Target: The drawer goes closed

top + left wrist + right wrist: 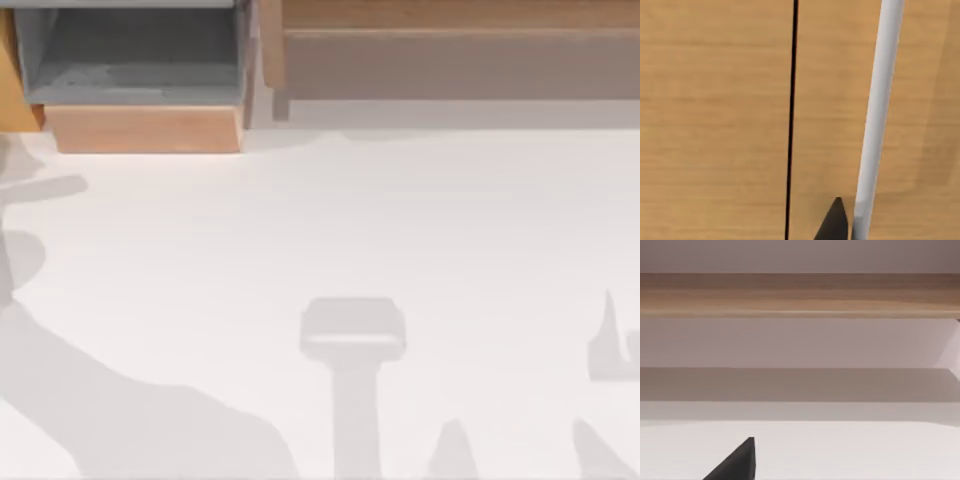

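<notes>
The drawer (145, 128) stands pulled out at the table's back left, its light tan front panel facing the table and its grey inner floor (130, 60) exposed behind it. In the left wrist view a tan wooden surface (715, 120) is very close, crossed by a thin black seam (791, 120) and a pale grey bar (877, 110). A dark tip of my left gripper (832, 226) pokes in just beside that bar. A dark tip of my right gripper (737, 462) hangs over the white table, facing the long wooden shelf (800, 295).
The long wooden shelf (450, 50) with a brown-grey recess runs along the back right. An orange-tan panel (12, 90) flanks the drawer on its left. Arm shadows lie across the white table (330, 230) at the front and left.
</notes>
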Robot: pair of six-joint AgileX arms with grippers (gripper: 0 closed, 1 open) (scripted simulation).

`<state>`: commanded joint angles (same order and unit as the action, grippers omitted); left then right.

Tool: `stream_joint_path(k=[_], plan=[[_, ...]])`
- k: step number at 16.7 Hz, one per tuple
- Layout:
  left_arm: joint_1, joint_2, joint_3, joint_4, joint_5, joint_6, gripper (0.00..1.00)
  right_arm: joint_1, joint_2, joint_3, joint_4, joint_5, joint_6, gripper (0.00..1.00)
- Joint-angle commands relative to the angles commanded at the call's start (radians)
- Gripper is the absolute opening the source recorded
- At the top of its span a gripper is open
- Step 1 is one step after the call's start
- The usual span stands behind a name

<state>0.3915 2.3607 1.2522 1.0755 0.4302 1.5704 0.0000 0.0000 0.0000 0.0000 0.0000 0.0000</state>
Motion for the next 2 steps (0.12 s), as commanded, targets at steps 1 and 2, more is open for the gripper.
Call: stream_joint_path(k=[1,2], plan=[[0.0,0.0,0.0,0.0,0.0,0.0,1.0,0.0,0.0,0.0,0.0,0.0,0.0,1.0],[0.0,0.0,0.0,0.0,0.0,0.0,1.0,0.0,0.0,0.0,0.0,0.0,0.0,1.0]])
